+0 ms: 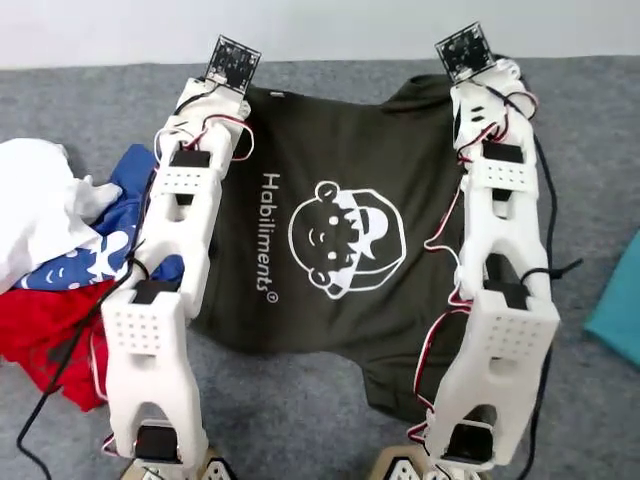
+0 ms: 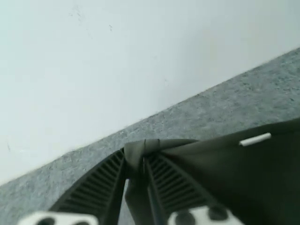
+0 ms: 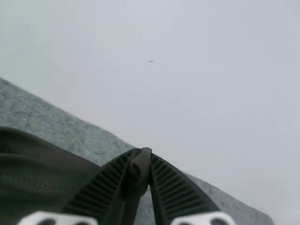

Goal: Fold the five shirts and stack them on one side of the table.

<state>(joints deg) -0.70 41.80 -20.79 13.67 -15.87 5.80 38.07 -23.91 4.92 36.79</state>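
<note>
We have dark green shirt (image 1: 300,170) spread out, far edge held up off grey table (image 1: 300,430), chest up; left gripper (image 2: 136,161) clamped on far-left corner, right gripper (image 3: 140,164) clamped on far-right corner, likely so far edge lifts evenly for fold; white wording and cartoon face on chest, left unread; small white tag (image 2: 255,139); unfolded pile (image 1: 60,260) left.
</note>
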